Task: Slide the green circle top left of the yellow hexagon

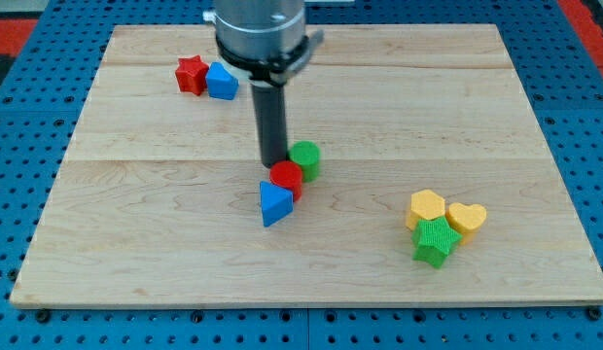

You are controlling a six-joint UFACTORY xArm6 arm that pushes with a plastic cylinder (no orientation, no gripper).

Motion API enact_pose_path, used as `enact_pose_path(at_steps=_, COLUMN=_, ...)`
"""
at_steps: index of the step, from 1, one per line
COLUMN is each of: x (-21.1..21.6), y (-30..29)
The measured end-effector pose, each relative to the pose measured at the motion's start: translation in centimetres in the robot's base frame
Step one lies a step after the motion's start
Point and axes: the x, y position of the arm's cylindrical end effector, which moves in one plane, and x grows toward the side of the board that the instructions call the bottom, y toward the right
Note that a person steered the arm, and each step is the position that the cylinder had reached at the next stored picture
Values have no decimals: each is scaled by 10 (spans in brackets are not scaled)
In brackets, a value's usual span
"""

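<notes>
One rod tip, one green circle to shift.
My tip touches the green circle's left side mid-counter; no claw exists, nothing held. The yellow hexagon lies well to the view's lower right.

Pale wood-grain board on blue pegboard; green circle, yellow hexagon, dark rod.

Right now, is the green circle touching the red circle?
Touching. In the camera view the green circle and the red circle overlap with no board showing between them.
</notes>
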Motion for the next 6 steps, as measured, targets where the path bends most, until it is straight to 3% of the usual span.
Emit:
enact_pose_path(at_steps=1, x=-1, y=44)
enact_pose_path(at_steps=2, x=-39, y=27)
enact_pose_path(at_steps=4, x=16, y=95)
enact_pose_path(at_steps=5, x=15, y=108)
enact_pose_path(at_steps=6, x=-22, y=55)
